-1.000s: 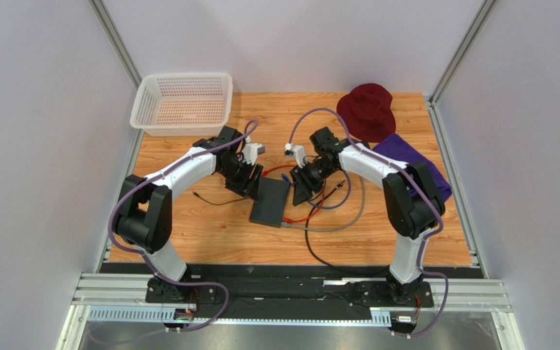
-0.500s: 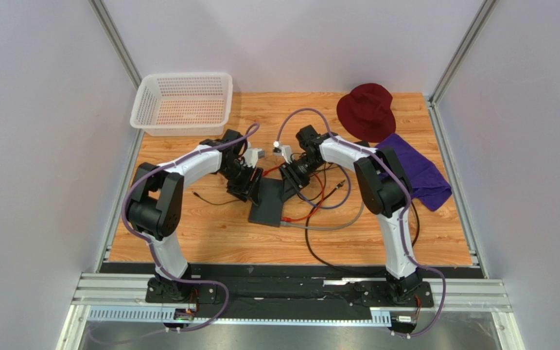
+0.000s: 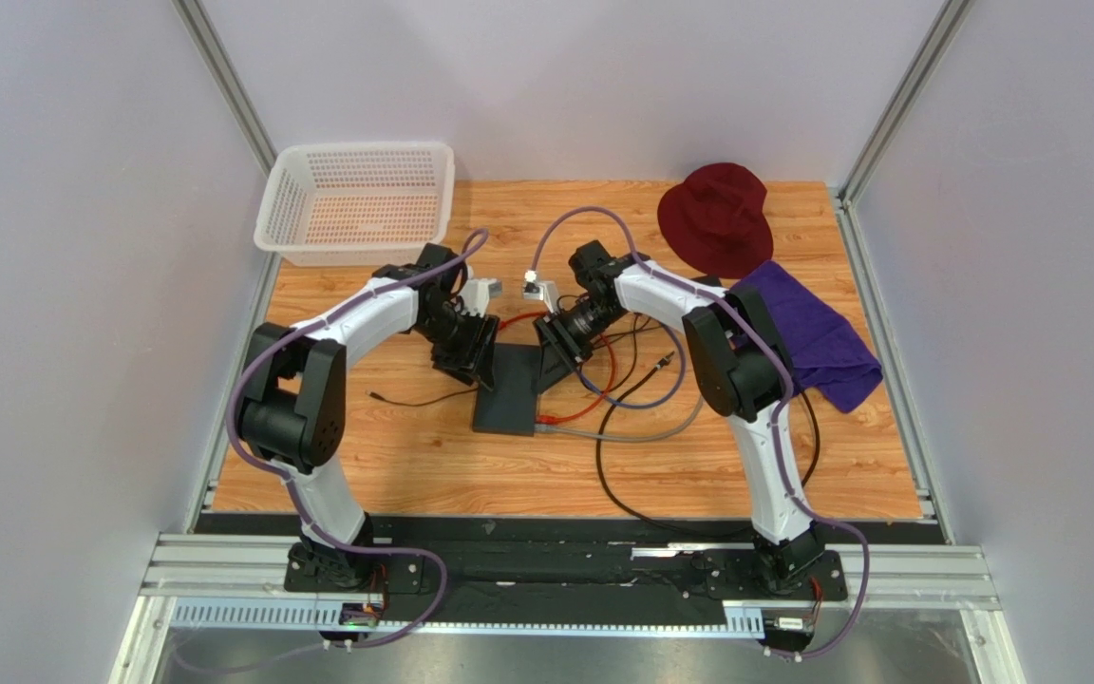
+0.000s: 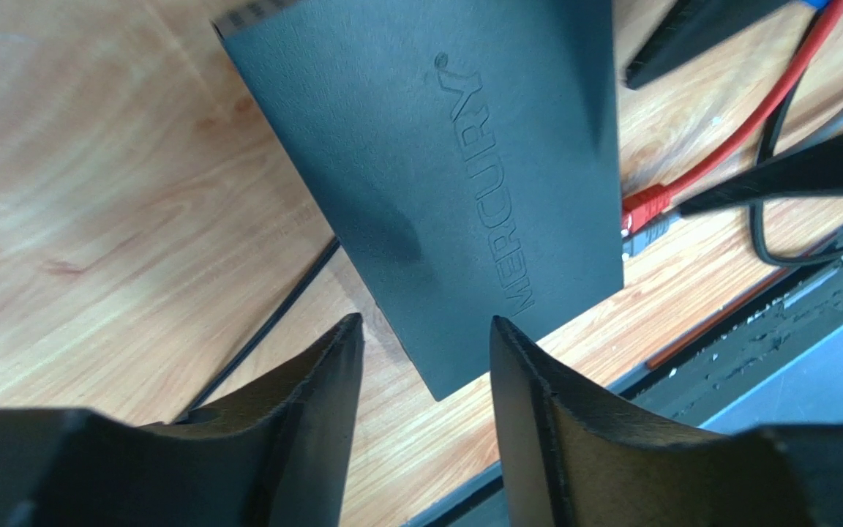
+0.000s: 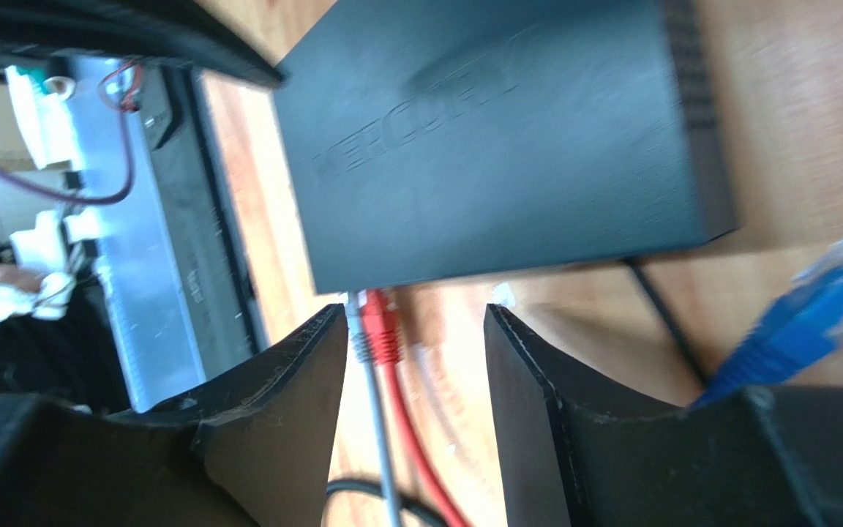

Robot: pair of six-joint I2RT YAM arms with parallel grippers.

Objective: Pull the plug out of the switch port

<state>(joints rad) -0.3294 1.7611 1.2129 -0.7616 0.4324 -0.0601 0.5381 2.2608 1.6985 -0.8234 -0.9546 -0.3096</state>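
The switch (image 3: 507, 396) is a flat dark grey box lying mid-table, seen close in the left wrist view (image 4: 448, 187) and the right wrist view (image 5: 503, 132). A red plug (image 5: 380, 324) and a grey plug (image 5: 358, 332) sit side by side in ports on its near-right edge; the ports themselves are hidden. The red plug (image 4: 646, 204) also shows in the left wrist view. My right gripper (image 5: 415, 318) is open, with both plugs between its fingers, close to the left one. My left gripper (image 4: 426, 329) is open over the switch's corner, holding nothing.
A white basket (image 3: 357, 200) stands back left. A maroon hat (image 3: 717, 214) and a purple cloth (image 3: 817, 335) lie back right. Red, grey and black cables (image 3: 624, 478) loop right of the switch. A loose blue plug (image 5: 800, 324) lies near my right fingers.
My right gripper has swung left to the switch's plugged edge and opened wider. The left gripper and the switch have shifted slightly left.
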